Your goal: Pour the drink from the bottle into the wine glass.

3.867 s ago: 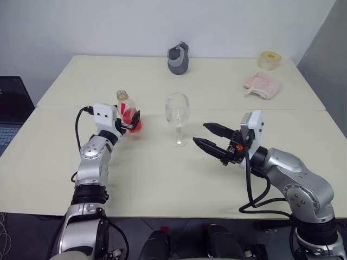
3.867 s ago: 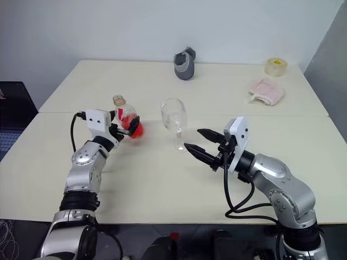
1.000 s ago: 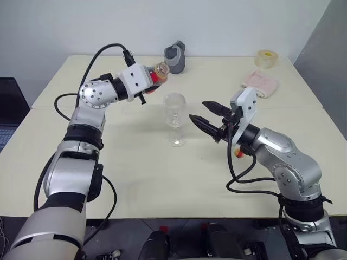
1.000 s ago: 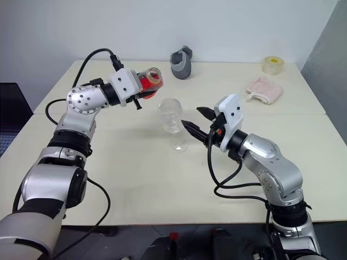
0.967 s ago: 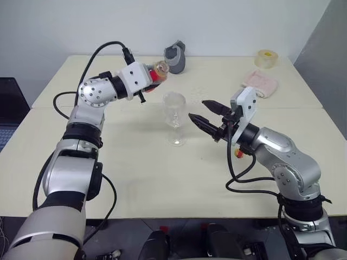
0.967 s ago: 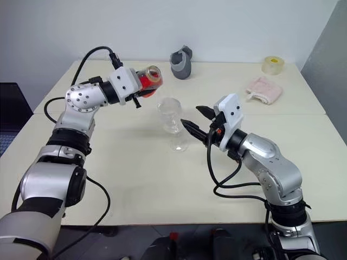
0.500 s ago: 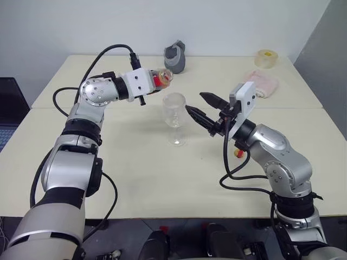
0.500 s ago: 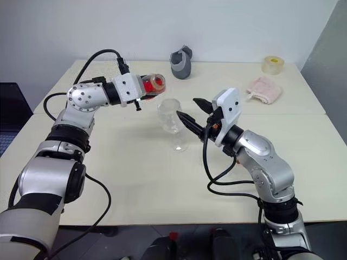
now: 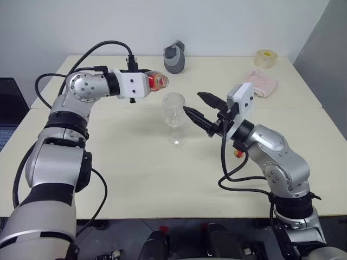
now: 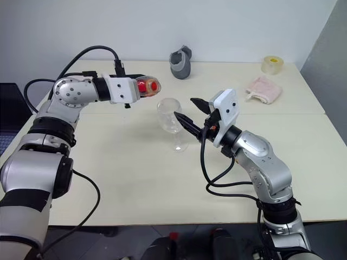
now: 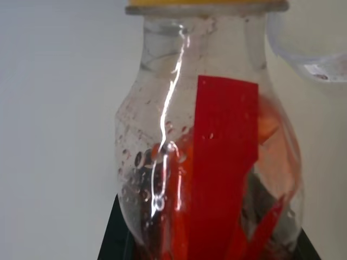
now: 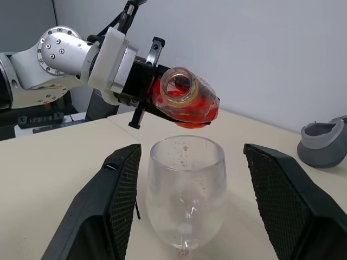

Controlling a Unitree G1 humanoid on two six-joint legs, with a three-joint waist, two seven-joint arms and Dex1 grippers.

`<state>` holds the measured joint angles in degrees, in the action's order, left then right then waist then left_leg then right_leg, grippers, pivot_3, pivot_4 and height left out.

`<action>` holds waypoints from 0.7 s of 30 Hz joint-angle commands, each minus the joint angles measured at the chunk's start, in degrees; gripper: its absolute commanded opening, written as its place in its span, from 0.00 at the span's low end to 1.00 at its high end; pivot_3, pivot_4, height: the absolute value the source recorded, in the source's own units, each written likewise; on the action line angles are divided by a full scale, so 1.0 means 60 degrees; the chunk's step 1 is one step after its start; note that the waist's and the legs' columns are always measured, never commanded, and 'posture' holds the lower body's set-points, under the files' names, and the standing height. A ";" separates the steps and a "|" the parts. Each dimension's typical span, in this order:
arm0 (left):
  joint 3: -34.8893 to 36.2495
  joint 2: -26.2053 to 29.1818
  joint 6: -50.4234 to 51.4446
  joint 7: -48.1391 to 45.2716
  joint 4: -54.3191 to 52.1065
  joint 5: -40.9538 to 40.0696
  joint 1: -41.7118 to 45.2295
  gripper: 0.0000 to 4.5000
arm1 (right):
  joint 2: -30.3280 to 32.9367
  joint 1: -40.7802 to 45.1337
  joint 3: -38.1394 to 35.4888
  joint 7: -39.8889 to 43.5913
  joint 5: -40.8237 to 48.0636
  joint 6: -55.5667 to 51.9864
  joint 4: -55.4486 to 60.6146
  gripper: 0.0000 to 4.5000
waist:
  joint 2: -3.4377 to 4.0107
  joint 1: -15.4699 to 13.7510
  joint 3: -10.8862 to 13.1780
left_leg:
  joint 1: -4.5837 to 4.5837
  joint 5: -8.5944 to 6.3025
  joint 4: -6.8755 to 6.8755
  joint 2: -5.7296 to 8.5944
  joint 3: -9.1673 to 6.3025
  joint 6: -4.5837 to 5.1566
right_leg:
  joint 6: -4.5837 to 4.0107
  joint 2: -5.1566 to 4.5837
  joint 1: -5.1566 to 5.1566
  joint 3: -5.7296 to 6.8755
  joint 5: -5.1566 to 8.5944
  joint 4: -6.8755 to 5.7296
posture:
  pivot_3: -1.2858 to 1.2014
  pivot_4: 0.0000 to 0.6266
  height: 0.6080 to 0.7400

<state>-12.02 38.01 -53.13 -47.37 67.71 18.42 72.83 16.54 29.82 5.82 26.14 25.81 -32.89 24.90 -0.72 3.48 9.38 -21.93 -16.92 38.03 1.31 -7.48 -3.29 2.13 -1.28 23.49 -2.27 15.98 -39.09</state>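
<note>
The bottle (image 9: pixel 156 81) is a small clear one with a red label. It lies tipped near level in the air, and my left gripper (image 9: pixel 147 85) is shut on its body. Its open mouth (image 12: pixel 179 87) points toward the wine glass (image 9: pixel 174 111) and sits just above and behind the rim. The red-orange drink (image 11: pixel 179 216) pools inside the bottle. The glass stands upright on the table, with only droplets on its bowl (image 12: pixel 187 184). My right gripper (image 9: pixel 193 103) is open, with both fingers short of the bowl on its right and neither touching it.
At the table's far edge stands a grey cup-like object (image 9: pixel 175 57). A tape roll (image 9: pixel 265 58) and a pink cloth (image 9: pixel 259 83) lie at the far right. A small red-and-yellow piece (image 9: pixel 237 153) sits on the table under my right forearm. A laptop (image 9: pixel 11 103) is at the left.
My left wrist has rolled and the bottle has tipped lower, its mouth turned more toward the glass. The right gripper has stayed beside the glass.
</note>
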 commanded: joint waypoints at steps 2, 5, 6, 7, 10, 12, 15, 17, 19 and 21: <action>-0.0045 0.0225 -0.0359 0.0313 0.0094 0.0148 0.0528 0.23 | -0.0049 0.0022 -0.0022 0.0054 -0.0078 0.0290 0.0184 0.72 | 0.0000 0.0007 0.0000 | 0.0000 0.0000 0.0000 0.0000 -0.0001 0.0000 | 0.0000 0.0000 0.0000 0.0001 0.0000 -0.0001 | 0.52 0.24 1.00; -0.0139 0.0209 -0.0449 0.0425 0.0183 0.0282 0.0623 0.23 | -0.0080 0.0015 -0.0034 0.0012 -0.0085 0.0292 0.0188 0.72 | 0.0000 0.0007 0.0000 | -0.0001 -0.0001 0.0001 0.0000 -0.0001 0.0002 | 0.0000 0.0000 0.0000 0.0001 0.0000 0.0000 | 0.52 0.24 1.00; -0.0179 0.0200 -0.0464 0.0468 0.0226 0.0345 0.0677 0.23 | -0.0085 0.0000 -0.0034 -0.0001 -0.0091 0.0288 0.0211 0.72 | 0.0000 0.0010 0.0000 | -0.0001 -0.0001 0.0000 0.0000 0.0001 0.0002 | 0.0000 0.0000 0.0000 0.0000 0.0000 -0.0001 | 0.52 0.24 1.00; -0.0227 0.0199 -0.0490 0.0517 0.0276 0.0416 0.0726 0.23 | -0.0080 -0.0024 -0.0028 -0.0008 -0.0108 0.0290 0.0238 0.72 | 0.0000 0.0013 0.0000 | -0.0001 -0.0001 0.0000 0.0000 0.0001 0.0002 | 0.0000 0.0000 0.0000 0.0000 0.0000 -0.0001 | 0.52 0.24 1.00; -0.0322 0.0199 -0.0512 0.0663 0.0396 0.0553 0.0831 0.23 | -0.0062 -0.0064 -0.0013 -0.0006 -0.0165 0.0302 0.0279 0.72 | 0.0000 0.0012 0.0000 | -0.0002 -0.0001 0.0002 0.0001 0.0000 0.0002 | 0.0000 0.0000 0.0000 0.0002 0.0000 -0.0001 | 0.52 0.24 1.00; -0.0382 0.0194 -0.0533 0.0771 0.0442 0.0641 0.0904 0.23 | -0.0059 -0.0082 -0.0011 -0.0012 -0.0200 0.0307 0.0295 0.72 | 0.0000 0.0018 0.0000 | -0.0002 -0.0001 0.0002 0.0001 0.0001 0.0002 | 0.0000 0.0000 0.0000 0.0000 0.0000 -0.0002 | 0.52 0.24 1.00; -0.0534 0.0185 -0.0639 0.0962 0.0489 0.0894 0.1037 0.23 | -0.0077 -0.0102 -0.0019 -0.0019 -0.0243 0.0300 0.0316 0.72 | 0.0000 0.0020 0.0000 | -0.0001 -0.0001 0.0001 0.0001 0.0001 0.0002 | 0.0000 0.0000 0.0000 0.0001 0.0000 -0.0002 | 0.52 0.24 1.00; -0.0696 0.0194 -0.0727 0.1175 0.0522 0.1112 0.1145 0.23 | -0.0093 -0.0118 -0.0030 -0.0020 -0.0268 0.0291 0.0338 0.72 | 0.0000 0.0020 0.0000 | -0.0002 -0.0001 0.0002 0.0002 0.0002 0.0002 | 0.0000 0.0000 0.0000 0.0000 0.0000 -0.0002 | 0.52 0.24 1.00; -0.0765 0.0190 -0.0758 0.1311 0.0578 0.1236 0.1224 0.23 | -0.0099 -0.0132 -0.0039 -0.0018 -0.0284 0.0283 0.0355 0.72 | 0.0000 0.0019 0.0000 | -0.0002 -0.0001 0.0002 0.0002 0.0001 0.0002 | 0.0000 0.0000 0.0000 0.0001 0.0000 -0.0002 | 0.52 0.24 1.00; -0.0824 0.0183 -0.0757 0.1432 0.0650 0.1337 0.1320 0.23 | -0.0097 -0.0144 -0.0054 -0.0016 -0.0303 0.0290 0.0358 0.72 | 0.0000 0.0021 0.0000 | -0.0001 -0.0001 0.0002 0.0002 0.0003 0.0002 | 0.0000 0.0000 0.0000 -0.0001 0.0000 -0.0002 | 0.52 0.24 1.00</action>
<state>-17.53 38.41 -56.89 -40.49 72.16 26.52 78.00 16.22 28.64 5.85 26.03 23.86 -32.47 24.90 -0.72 3.60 9.38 -21.93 -16.92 38.04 1.32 -7.47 -3.28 2.13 -1.29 23.49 -2.27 15.98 -39.11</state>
